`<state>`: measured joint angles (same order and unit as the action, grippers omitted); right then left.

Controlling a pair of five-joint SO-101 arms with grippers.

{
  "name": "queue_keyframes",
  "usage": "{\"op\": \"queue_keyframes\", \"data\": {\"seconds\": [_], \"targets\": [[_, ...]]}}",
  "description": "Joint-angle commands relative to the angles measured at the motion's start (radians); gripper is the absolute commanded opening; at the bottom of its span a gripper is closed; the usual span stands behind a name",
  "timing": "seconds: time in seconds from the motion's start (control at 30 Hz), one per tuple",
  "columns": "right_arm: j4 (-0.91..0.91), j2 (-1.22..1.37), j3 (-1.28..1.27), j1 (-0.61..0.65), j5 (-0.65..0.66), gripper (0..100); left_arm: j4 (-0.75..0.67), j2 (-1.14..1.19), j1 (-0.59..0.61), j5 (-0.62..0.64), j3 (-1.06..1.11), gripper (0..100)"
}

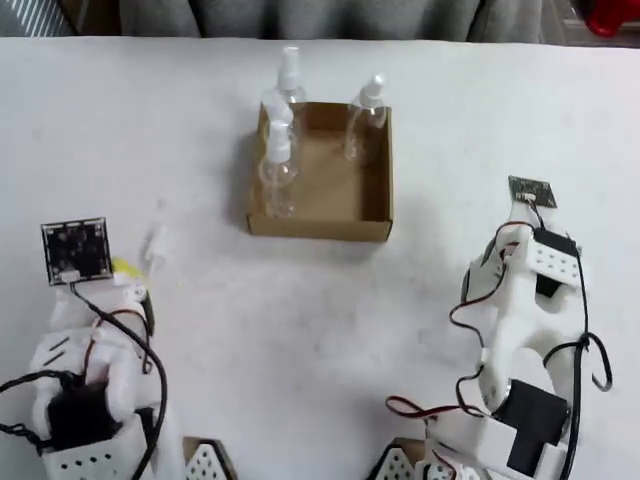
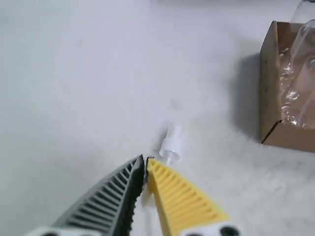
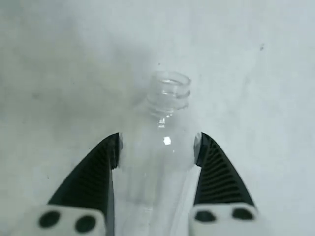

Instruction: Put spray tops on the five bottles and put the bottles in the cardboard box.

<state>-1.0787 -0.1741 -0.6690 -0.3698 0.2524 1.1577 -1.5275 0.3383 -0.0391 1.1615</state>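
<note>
My right claw [image 3: 157, 142] pinches the bare bottle [image 3: 169, 91] by its shoulders, one jaw on each side. The open neck points to the upper middle of the frame. My left claw [image 2: 145, 163] is pressed together, its tips right at the top [image 2: 170, 146] lying mid-frame. I can't tell whether it nips the thin tube.

For this step I'd want the top held firmly by its collar, with the tube hanging free. I'd keep the bottle upright and steady in the right claw and line the tube up over the neck. Then I'd lower it straight in before any twisting. I judge the clear plastic slippery, so a skewed push could tip the bottle out of the jaws.

In the high view the white table [image 1: 300, 330] looks matte. The box [image 1: 375, 215] sits at upper centre with what look like four capped bottles [image 1: 278, 170] in or right at it. A grey drape [image 1: 330, 15] runs along the top edge, and something red [image 1: 612, 15] sits in the upper right corner.
</note>
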Motion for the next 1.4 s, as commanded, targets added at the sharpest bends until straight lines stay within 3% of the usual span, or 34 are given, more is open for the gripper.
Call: {"op": "queue_keyframes", "data": {"seconds": [0.0, 0.27, 0.47, 0.53, 0.77, 1.0, 1.37], "targets": [[0.022, -0.013, -0.002, 0.015, -0.021, 1.5, -0.002, 0.120, 0.056, -0.006, -0.135, 2], [0.048, -0.004, -0.005, 0.010, -0.034, 1.5, -0.011, 0.553, 0.087, -0.021, -0.394, 2], [0.094, -0.012, -0.034, 0.010, -0.034, 1.5, -0.009, 0.800, 0.033, -0.351, -0.496, 2], [0.094, -0.010, -0.035, 0.013, -0.034, 1.5, -0.015, 0.877, 0.021, -0.404, -0.516, 2], [0.094, -0.004, -0.035, 0.015, -0.034, 1.5, -0.173, 1.156, 0.008, -0.373, -0.572, 3], [0.097, -0.004, -0.035, 0.010, -0.032, 1.5, -0.193, 1.403, 0.007, -0.321, -0.721, 21], [0.099, -0.002, -0.035, 0.012, -0.032, 1.5, -0.164, 1.784, -0.030, -0.310, -1.013, 17]]}}
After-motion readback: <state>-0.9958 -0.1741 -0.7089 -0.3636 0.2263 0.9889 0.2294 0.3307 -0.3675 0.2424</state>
